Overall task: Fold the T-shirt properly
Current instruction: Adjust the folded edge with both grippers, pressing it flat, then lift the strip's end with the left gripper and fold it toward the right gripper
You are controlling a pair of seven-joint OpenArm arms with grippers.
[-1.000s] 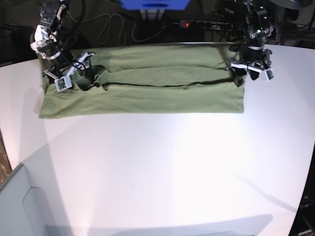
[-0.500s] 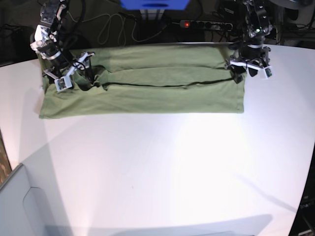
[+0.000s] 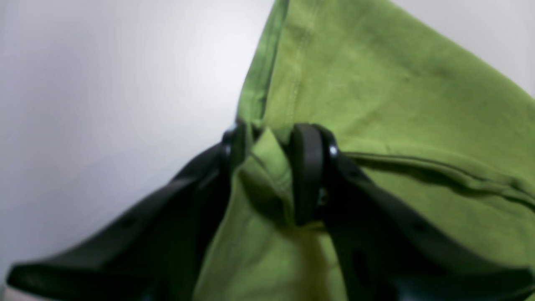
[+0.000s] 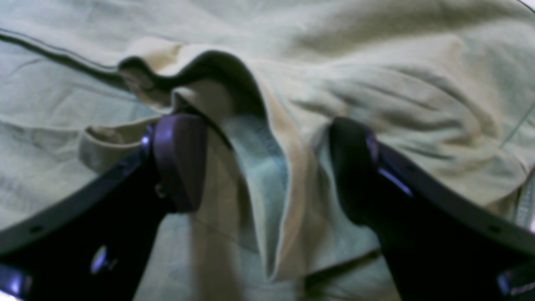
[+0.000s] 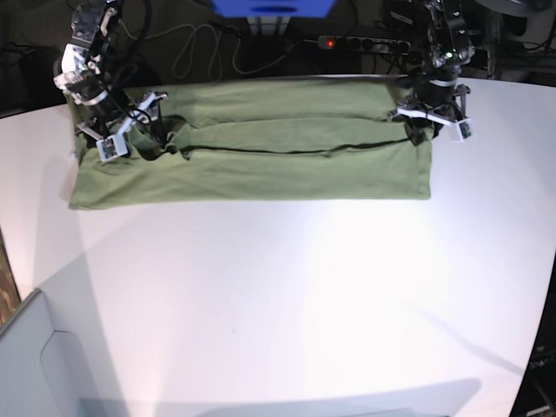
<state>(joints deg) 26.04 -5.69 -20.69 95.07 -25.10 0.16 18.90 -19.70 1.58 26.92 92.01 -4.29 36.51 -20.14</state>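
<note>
The olive-green T-shirt [image 5: 261, 165] lies flat as a long band across the far part of the white table [image 5: 304, 287], with a lengthwise fold line through its middle. My left gripper [image 5: 419, 129] is at the shirt's right end. In the left wrist view the left gripper [image 3: 269, 154] is closing on a pinched fold of the shirt's edge [image 3: 376, 83]. My right gripper [image 5: 137, 130] is at the shirt's left end. In the right wrist view the right gripper [image 4: 267, 163] is open, its fingers astride a raised fold of the cloth [image 4: 259, 125].
A power strip [image 5: 360, 42] with a red light and loose cables lie behind the table's far edge. A blue object [image 5: 274, 7] stands at the back. A grey surface [image 5: 35, 365] sits at the lower left corner.
My left gripper has moved a little left and toward the far edge, onto the shirt's right end. The right arm has not moved.
</note>
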